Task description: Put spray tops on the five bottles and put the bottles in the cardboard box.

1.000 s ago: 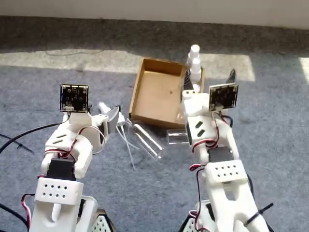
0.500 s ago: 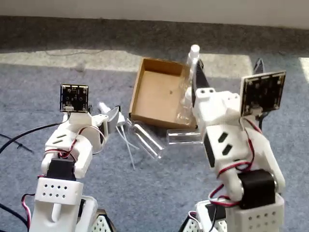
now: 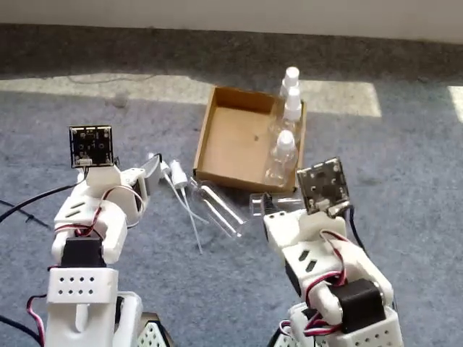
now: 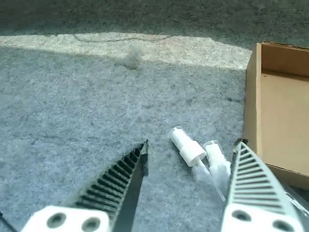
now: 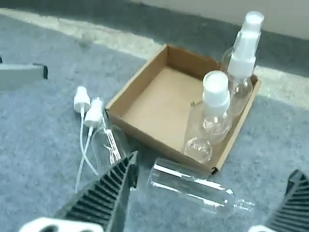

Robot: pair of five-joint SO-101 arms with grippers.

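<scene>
The cardboard box [image 3: 235,141] lies on the grey carpet with three capped spray bottles [image 3: 283,152] standing along its right wall. Two bare bottles lie in front of it: one [image 3: 219,207] by the box's front left corner, one [image 3: 278,204] by its front right corner. Two loose spray tops [image 3: 174,175] lie left of the box. My left gripper [image 4: 192,143] hangs part open, well above the carpet, at the left of these spray tops [image 4: 188,149]. My right gripper [image 5: 216,166] is open over the right-hand lying bottle [image 5: 193,186], holding nothing; the capped bottles [image 5: 215,113] stand in the box [image 5: 159,104] beyond it.
Carpet stretches all round, with a sunlit band behind the box. A black cable [image 3: 29,199] runs along the floor at the left. A finger of the left gripper [image 5: 24,72] reaches in towards the spray tops [image 5: 89,106] in the right wrist view.
My right arm has drawn back from the box towards the near side, leaving a third capped bottle standing in it. The left arm has shifted a little to the left.
</scene>
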